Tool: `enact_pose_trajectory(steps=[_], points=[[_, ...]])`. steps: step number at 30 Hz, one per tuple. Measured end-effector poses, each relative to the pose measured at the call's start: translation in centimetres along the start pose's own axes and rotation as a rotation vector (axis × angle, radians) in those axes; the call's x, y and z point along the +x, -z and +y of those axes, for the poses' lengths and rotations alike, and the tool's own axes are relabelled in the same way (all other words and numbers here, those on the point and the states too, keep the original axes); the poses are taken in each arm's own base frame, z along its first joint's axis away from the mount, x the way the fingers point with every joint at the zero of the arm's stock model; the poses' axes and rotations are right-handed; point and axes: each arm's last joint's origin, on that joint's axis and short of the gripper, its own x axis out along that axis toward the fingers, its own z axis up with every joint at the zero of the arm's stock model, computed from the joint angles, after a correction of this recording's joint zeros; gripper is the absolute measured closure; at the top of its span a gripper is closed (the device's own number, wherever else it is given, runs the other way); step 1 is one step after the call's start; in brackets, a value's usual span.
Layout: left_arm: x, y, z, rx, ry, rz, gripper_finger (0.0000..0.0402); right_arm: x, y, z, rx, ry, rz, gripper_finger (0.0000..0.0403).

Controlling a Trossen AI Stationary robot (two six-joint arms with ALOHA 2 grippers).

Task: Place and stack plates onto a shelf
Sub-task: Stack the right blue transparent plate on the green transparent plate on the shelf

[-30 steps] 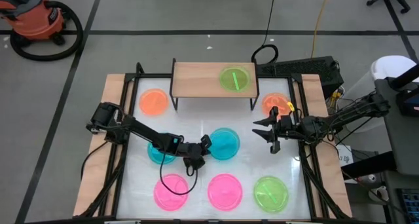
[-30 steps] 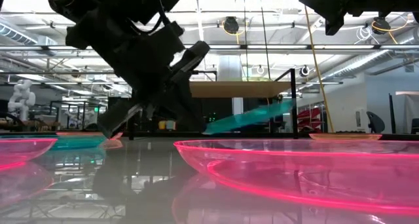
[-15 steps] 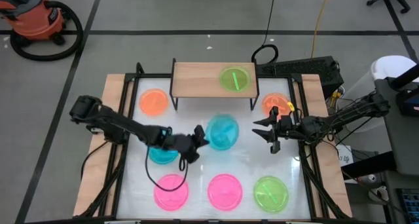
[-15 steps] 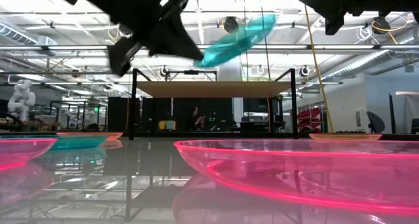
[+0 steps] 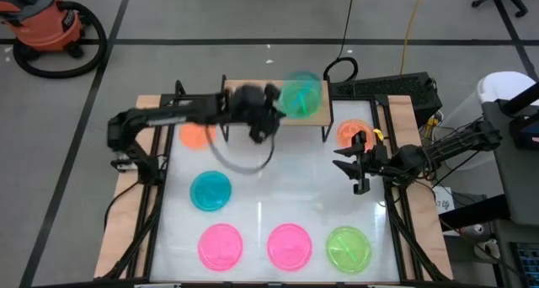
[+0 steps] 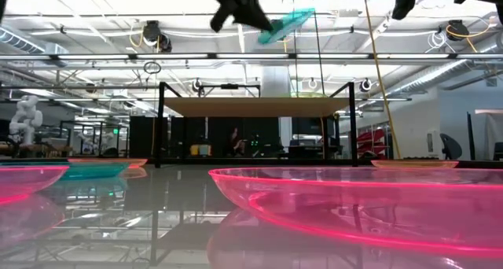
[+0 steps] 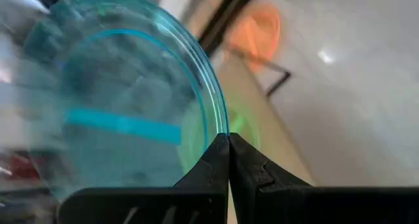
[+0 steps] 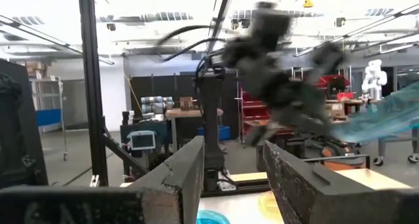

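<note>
Plate, high view: cyan plate point(image 5: 299, 95) carried above the shelf point(image 5: 253, 98) near its right end, apparently over the green plate already there; blurred.
Low view: plate point(image 6: 284, 24) tilted, high over the shelf board point(image 6: 255, 106).
Left wrist view: left gripper point(image 7: 228, 145) clenched on the plate's rim; level it, centre, lower gently.
Right wrist view: right gripper point(image 8: 232, 162) spread, empty, waiting near the table's right edge.

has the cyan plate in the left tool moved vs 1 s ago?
Yes. The left tool has carried the cyan plate from mid-table up over the shelf, above the lime green plate lying there.
</note>
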Motion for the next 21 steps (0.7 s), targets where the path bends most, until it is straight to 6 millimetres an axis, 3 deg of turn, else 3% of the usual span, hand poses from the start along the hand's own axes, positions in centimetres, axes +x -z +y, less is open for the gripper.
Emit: enact_pose_trajectory(steps=[4, 12, 16, 21], points=[[3.7, 3.5, 1.6, -0.117, 0.051, 0.051, 0.0401, 0.0, 0.2, 0.0, 0.001, -0.003, 0.025, 0.0261], [10.5, 6.5, -1.0, -0.032, 0.105, 0.195, 0.039, -0.1, 0.6, 0.0, 0.006, -0.005, 0.069, 0.0261], [11.7, 6.7, -1.3, -0.019, 0.085, 0.211, 0.0371, -0.1, 0.8, 0.0, 0.004, -0.006, 0.087, 0.0261], [11.7, 6.5, -1.4, -0.024, 0.072, 0.23, 0.0341, -0.1, 1.0, 0.0, -0.004, -0.006, 0.105, 0.0261]])
